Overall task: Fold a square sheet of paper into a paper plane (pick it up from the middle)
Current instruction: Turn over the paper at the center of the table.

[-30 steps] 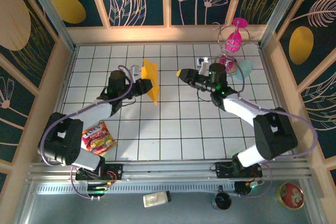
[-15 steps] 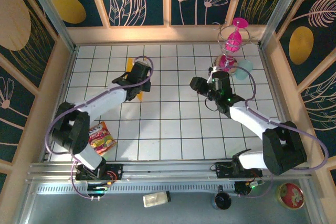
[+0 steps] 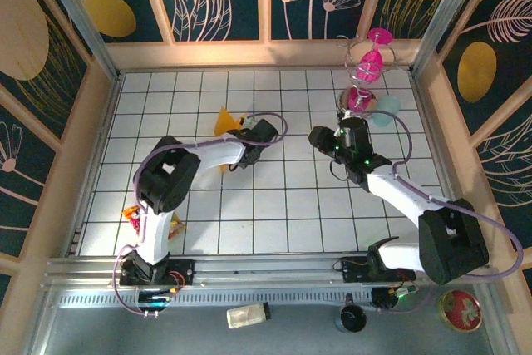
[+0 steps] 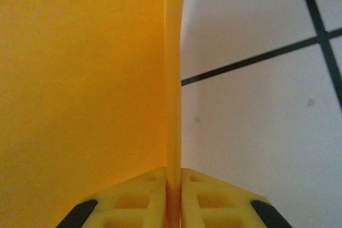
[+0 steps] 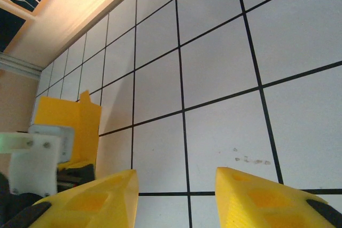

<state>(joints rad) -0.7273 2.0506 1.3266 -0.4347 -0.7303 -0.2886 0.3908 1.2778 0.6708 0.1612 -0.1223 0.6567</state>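
Tiled table (image 3: 291,205), left gripper (image 4: 172,190) pinching creased paper (image 4: 80,78), right gripper (image 5: 176,185) parted, pink glass (image 3: 370,60) beyond.

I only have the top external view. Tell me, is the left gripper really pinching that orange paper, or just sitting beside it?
Observer: Pinching it. On the left wrist camera the left gripper is shut on the orange-yellow paper, which is clamped between its yellow fingers.
Operator: Is it a flat sheet or creased?
Observer: Creased. One part stands edge-on in the grip and a broad panel spreads off to one side of it.
Operator: Anything in the right gripper?
Observer: Nothing. The right wrist camera shows the right gripper open and empty, with bare tiled tabletop beyond it.
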